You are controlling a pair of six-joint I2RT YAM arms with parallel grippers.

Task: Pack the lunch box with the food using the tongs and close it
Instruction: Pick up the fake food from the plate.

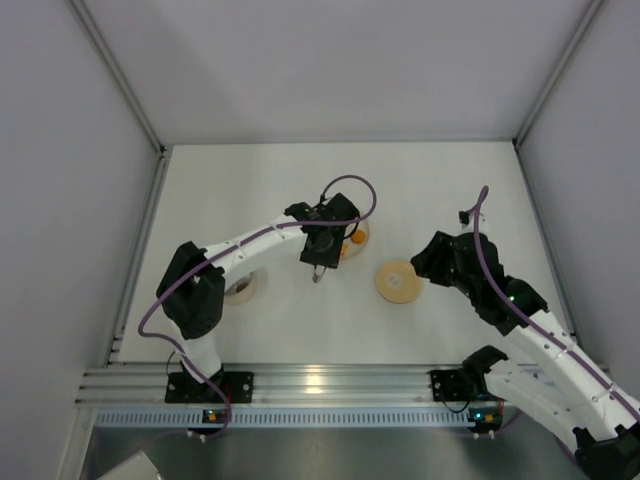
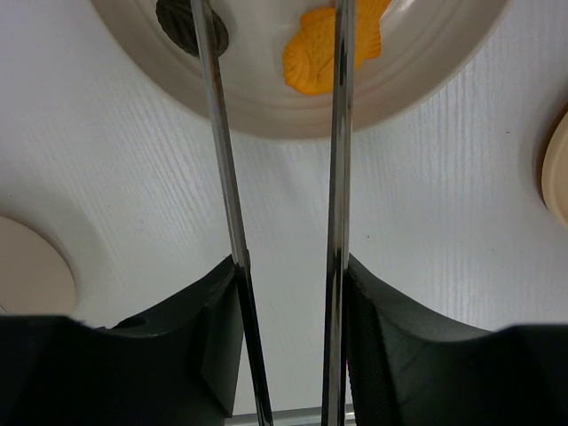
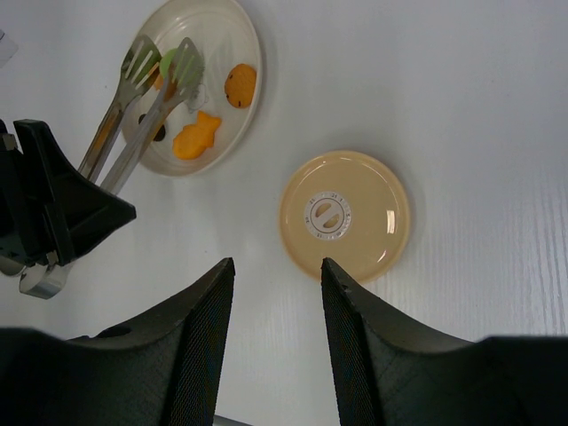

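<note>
Left arm stretches toward 1 o'clock, left hand (image 2: 288,275) clamped on the tongs (image 3: 142,106), their tips over the plate (image 3: 250,80) of food (image 3: 195,139). Right hand (image 3: 277,266) hangs open and empty over the tan lid (image 3: 346,216), at the plate's 4 o'clock.

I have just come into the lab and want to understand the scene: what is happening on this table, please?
The left claw grips the tongs and holds their tips over the food on the cream plate. I cannot tell whether a piece is pinched yet. The right claw, open and empty, hovers above the tan lid, which lies flat on the table beside the plate.
</note>
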